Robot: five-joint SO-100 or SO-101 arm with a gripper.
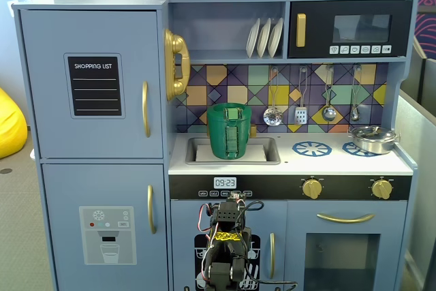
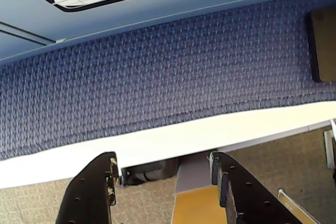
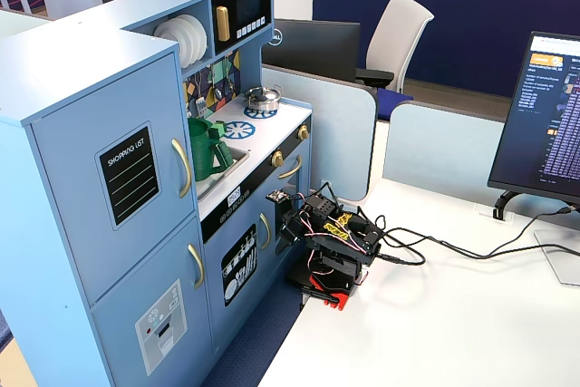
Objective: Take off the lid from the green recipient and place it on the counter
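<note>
Two black perforated fingers point(image 2: 94, 192) of the hand point(image 2: 163, 182) stand well apart at the bottom of the wrist view, holding nothing, above blue woven carpet point(image 2: 157, 72). The green recipient point(image 1: 229, 131), a tapered plastic pot with a ribbed light-green strap handle, stands in the grey sink point(image 1: 262, 156) of the white counter point(image 1: 327, 163), centre of a fixed view, well above the folded arm point(image 1: 228, 247). Its lid cannot be made out.

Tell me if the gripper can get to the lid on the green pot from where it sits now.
Probably yes: the gripper is folded low before the kitchen, jaws open and empty, and nothing stands above the lid on the green pot.
</note>
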